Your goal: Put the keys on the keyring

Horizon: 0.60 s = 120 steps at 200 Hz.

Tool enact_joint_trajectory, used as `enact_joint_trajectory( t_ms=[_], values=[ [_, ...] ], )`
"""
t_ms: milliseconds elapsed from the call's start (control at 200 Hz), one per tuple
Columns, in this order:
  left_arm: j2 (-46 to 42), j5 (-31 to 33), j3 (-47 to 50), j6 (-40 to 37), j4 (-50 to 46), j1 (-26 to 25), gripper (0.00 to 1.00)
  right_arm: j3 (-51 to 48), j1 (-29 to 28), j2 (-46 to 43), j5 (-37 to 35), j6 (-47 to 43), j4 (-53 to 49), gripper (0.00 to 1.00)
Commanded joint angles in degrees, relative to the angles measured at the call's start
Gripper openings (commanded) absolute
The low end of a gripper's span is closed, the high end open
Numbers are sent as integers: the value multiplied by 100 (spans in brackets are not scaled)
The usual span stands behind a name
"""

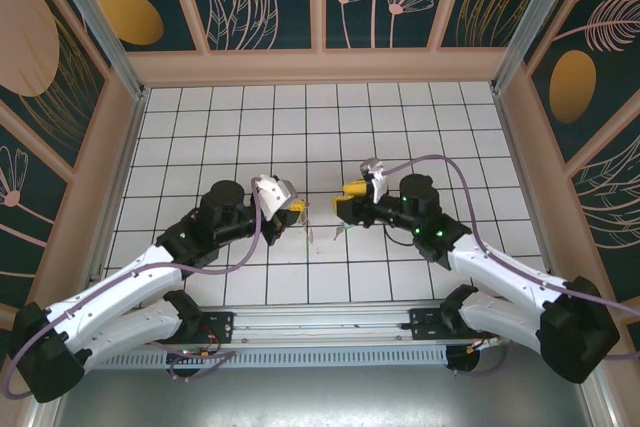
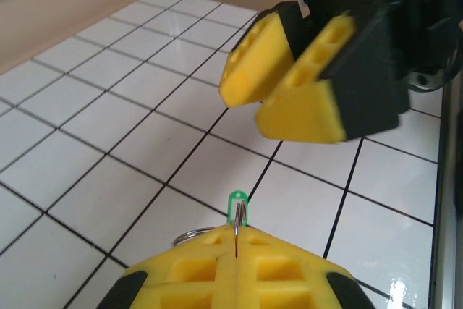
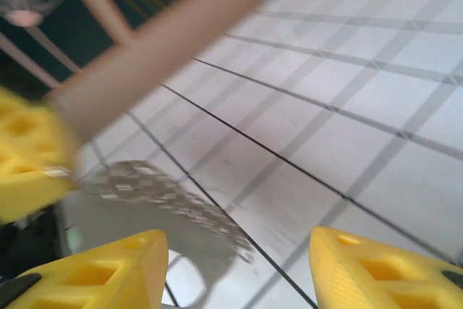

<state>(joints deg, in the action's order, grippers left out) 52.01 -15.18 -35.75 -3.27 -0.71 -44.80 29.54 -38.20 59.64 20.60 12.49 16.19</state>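
Top external puts my left gripper (image 1: 297,209) just left of the frame's middle, over the white tiled table (image 1: 400,127), its yellow tips turned toward the right. It is clenched; the left wrist view confirms this, with both yellow fingers (image 2: 181,276) pressed together at the bottom edge of the frame and a thin silvery edge pinched in the seam between them. That edge is the keyring (image 2: 236,235), seen end-on from there; a small wire ring (image 2: 189,236) pokes out just left of it, beside the fingertip.

From the right wrist view the keyring shows as a flat grey, speckled shape in the lower left of the frame, running from the left gripper's yellow finger at the left edge down toward the centre; it is blurred, so I cannot make out its detail.

The keys (image 2: 237,204) are one tiny bright-green piece at bottom centre of the left wrist frame, showing at the pinched edge just above the fingertips; I cannot tell whether it is threaded on, resting against the metal or merely lined up behind it.

Right of centre in the top view, my right gripper (image 1: 350,192) faces the left one, near it but apart. Its jaws are released; the yellow fingers (image 3: 108,269) sit at the lower left and lower right of its own wrist frame, with tile showing between them. In the left wrist view it hangs in the upper right, apart from the green piece.
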Motion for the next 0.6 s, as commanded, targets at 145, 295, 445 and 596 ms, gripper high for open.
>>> enact_joint_trajectory(
  t_ms=[145,295,445,596],
  values=[
    [-175,626,117,596,-75,-16,0,286,210,1184,-935,623,-1610,56],
    [-403,576,334,826,68,-19,0,447,199,1838,-976,570,-1640,54],
    [-515,629,359,873,62,-15,0,793,70,2339,-964,481,-1733,50],
    [-545,492,380,924,88,-18,0,1116,-178,2585,-1054,151,-2020,47]
  ],
)
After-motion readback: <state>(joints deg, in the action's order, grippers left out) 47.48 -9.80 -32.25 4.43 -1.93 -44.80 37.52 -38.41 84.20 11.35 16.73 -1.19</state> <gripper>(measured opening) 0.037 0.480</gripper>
